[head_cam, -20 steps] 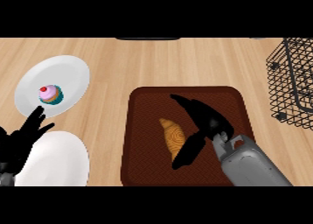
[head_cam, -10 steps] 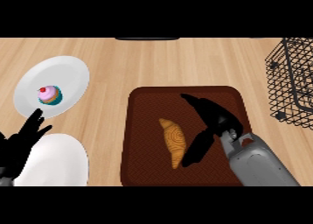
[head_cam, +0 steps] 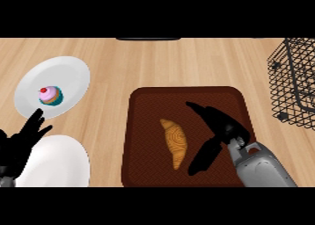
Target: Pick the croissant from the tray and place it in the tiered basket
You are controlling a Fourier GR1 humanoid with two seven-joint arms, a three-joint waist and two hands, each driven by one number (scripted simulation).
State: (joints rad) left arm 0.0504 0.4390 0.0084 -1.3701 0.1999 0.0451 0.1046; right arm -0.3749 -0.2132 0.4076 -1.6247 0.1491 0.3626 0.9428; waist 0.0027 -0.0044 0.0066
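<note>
Your right hand is hovering w/ fingers spread wide, just right of the croissant on the tray. Tiered basket is getting cut off far right. Left hand is resting open, near left.

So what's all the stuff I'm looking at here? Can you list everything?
croissant: one, golden brown, lying on the tray, left of the right hand.
tray: one, dark brown, centre of the counter.
cupcake: one, pink icing with a red top, on the upper plate.
plates: two, white; one upper left, one at the lower left edge.
tiered basket: one, black wire, far right.
counter: light wood.
left hand: black, open, resting at lower left.
right hand: black, open, over the tray beside the croissant.
</note>
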